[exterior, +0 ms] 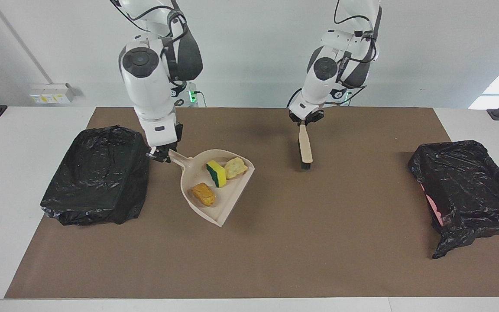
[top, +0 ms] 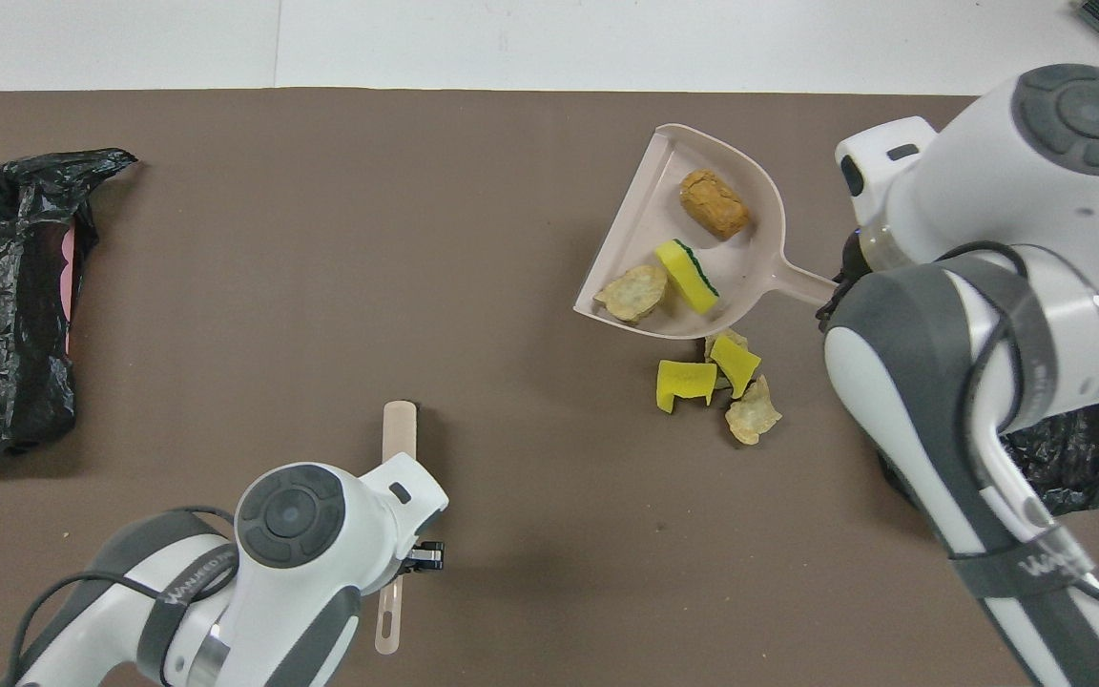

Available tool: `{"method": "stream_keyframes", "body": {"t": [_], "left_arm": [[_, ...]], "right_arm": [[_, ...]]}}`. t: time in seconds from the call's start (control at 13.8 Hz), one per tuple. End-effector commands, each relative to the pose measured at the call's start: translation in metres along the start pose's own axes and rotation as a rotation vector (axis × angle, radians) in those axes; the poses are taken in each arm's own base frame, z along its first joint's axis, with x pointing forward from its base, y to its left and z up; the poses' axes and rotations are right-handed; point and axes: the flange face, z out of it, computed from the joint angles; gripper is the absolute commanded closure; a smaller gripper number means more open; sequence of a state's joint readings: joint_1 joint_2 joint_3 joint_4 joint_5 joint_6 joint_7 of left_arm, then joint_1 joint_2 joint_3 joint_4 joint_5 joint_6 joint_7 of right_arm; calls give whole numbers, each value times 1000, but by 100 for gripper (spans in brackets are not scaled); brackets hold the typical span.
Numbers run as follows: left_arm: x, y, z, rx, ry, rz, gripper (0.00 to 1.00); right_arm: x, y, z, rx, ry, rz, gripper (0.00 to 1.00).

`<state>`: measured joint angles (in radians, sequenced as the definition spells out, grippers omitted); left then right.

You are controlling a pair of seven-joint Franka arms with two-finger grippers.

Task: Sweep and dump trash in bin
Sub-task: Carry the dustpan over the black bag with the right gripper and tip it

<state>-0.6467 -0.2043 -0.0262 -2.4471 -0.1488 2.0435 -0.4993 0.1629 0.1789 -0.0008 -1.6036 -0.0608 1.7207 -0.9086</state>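
Overhead view: crusty, spongy trash [top: 714, 382] chunks.

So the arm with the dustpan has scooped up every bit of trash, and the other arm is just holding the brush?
Not every bit. The dustpan in the right gripper carries three pieces, but the overhead view shows a small pile of trash left on the mat. The rest is right: the left gripper holds the brush.
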Motion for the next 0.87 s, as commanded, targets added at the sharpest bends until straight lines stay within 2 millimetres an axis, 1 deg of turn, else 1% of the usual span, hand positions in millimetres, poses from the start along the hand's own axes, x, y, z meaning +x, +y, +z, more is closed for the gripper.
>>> {"method": "stream_keyframes", "body": {"t": [0.0,0.07,0.14,0.36,0.43,0.51,0.58,0.65,0.72,0.79], "left_arm": [[-34,39,5,-1,42,-12,100],[-42,55,15,-7,42,-12,100],[-40,60,27,-6,28,-29,100],[-36,59,30,-32,1,-52,100],[-35,59,29,-35,1,-54,86],[-35,59,29,-35,1,-54,21],[-34,60,27,-37,1,-65,0],[-29,61,27,-36,-2,-71,0],[-18,60,22,-43,0,-80,0],[-2,52,19,-51,-2,-107,0]], "right_arm": [[-63,22,-11,24,4,-4,100],[-88,32,-12,36,1,-10,100],[-112,43,-10,45,1,-7,100],[-191,75,-3,51,9,-42,100],[-219,82,-3,39,-17,-44,100],[-240,86,-3,26,-50,-58,100],[-262,92,-2,19,-70,-72,100],[-283,97,-1,10,-85,-97,100],[-309,103,4,9,-103,-127,100],[-332,110,12,-9,-115,-156,100]]}}
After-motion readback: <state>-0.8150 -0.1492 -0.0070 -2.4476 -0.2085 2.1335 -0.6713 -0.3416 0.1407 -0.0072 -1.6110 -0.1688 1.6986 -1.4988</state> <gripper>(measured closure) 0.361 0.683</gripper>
